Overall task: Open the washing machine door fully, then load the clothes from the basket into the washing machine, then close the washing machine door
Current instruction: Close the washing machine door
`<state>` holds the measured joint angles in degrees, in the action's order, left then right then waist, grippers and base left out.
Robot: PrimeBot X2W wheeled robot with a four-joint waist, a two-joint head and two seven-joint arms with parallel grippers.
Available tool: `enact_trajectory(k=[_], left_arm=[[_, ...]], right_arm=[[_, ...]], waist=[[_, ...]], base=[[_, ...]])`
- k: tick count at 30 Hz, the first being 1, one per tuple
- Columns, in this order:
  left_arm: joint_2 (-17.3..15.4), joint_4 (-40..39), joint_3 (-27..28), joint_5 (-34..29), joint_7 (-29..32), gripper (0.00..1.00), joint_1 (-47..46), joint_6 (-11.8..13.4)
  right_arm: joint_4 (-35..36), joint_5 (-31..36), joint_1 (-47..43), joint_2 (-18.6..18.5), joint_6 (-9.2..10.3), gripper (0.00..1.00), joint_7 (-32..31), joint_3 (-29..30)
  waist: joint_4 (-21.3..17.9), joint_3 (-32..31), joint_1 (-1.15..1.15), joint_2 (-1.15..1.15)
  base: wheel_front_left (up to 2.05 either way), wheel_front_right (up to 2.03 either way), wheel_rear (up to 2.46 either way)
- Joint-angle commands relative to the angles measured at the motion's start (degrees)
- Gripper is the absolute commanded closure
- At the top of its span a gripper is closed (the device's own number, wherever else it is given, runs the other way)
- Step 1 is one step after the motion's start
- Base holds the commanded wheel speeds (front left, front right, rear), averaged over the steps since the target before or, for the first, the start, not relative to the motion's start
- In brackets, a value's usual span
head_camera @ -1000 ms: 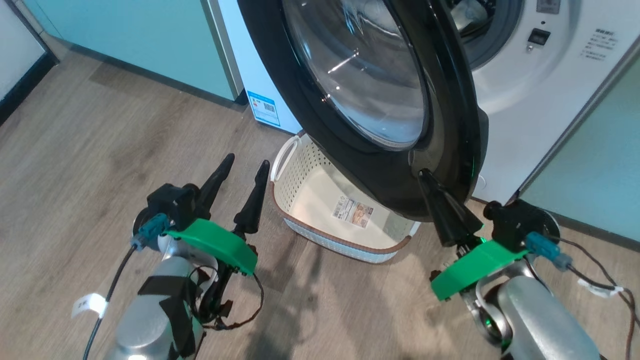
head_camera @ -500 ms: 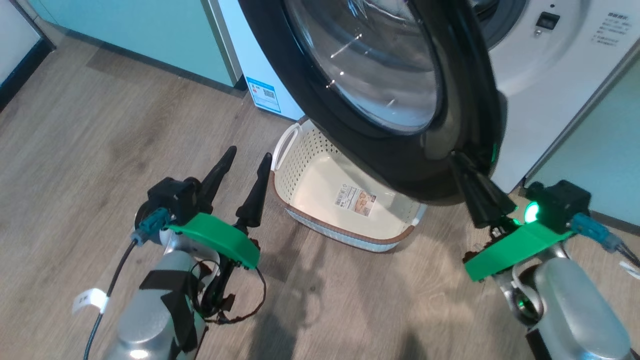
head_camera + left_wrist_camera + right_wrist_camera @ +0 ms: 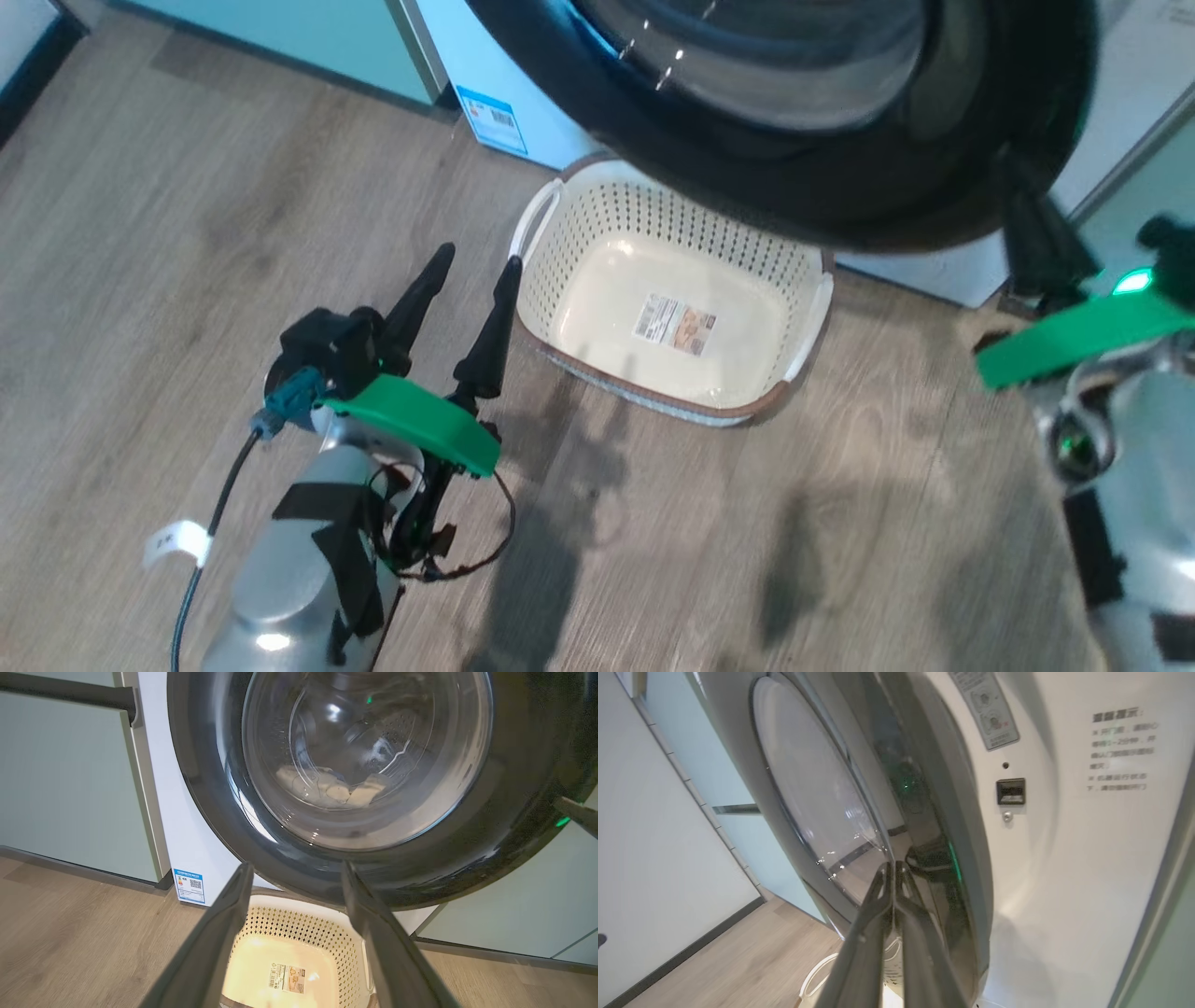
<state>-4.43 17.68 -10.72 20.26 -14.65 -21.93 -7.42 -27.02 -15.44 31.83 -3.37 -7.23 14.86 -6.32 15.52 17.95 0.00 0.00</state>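
Note:
The washing machine door (image 3: pixel 747 177), glossy black with a glass bowl, stands swung almost against the white washing machine (image 3: pixel 551 140). My right gripper (image 3: pixel 1022 187) is shut, and its closed fingertips (image 3: pixel 892 868) press on the door's outer face (image 3: pixel 817 798) near its free edge. A narrow gap still shows between the door and the machine's front (image 3: pixel 1064 858). Through the glass (image 3: pixel 364 756) the clothes (image 3: pixel 327 791) lie pale in the drum. The basket (image 3: pixel 597 210) sits on the floor below the door, holding just a paper label (image 3: pixel 677 325). My left gripper (image 3: pixel 471 266) hangs open beside the basket's left handle.
Pale mint cabinets (image 3: pixel 280 37) flank the machine on both sides. A latch slot (image 3: pixel 1011 791) sits on the machine's front right of the door. Wooden floor (image 3: pixel 700 541) stretches between my arms and in front of the basket.
The door has swung far toward the machine with my shut right gripper moving right and away against it. More of the basket now shows. The head view has shifted.

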Motion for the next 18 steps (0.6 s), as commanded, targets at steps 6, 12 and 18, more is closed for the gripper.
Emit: enact_trajectory(k=[6, 12, 18], left_arm=[[-0.4, -2.2, 2.4, 0.2, -0.3, 0.00, -4.0, -0.1], [-0.1, -2.3, 2.6, 0.1, -0.3, 0.00, -5.1, -0.1], [0.1, -2.3, 2.6, 0.0, -0.3, 0.00, -6.2, -0.1]], right_arm=[[-1.3, 1.0, 9.4, 0.5, -0.25, 1.00, 0.1, 1.9], [-3.0, 0.7, 14.2, 0.5, -0.25, 1.00, 0.1, 3.9], [-3.9, -0.1, 16.9, 0.5, -0.25, 1.00, 0.1, 5.7]], waist=[[0.0, 4.1, 0.00, 0.00], [0.1, 5.7, 0.00, 0.00], [0.1, 6.6, 0.00, 0.00]], base=[[0.00, 0.00, 0.00], [0.00, 0.00, 0.00], [0.00, 0.00, 0.00]])
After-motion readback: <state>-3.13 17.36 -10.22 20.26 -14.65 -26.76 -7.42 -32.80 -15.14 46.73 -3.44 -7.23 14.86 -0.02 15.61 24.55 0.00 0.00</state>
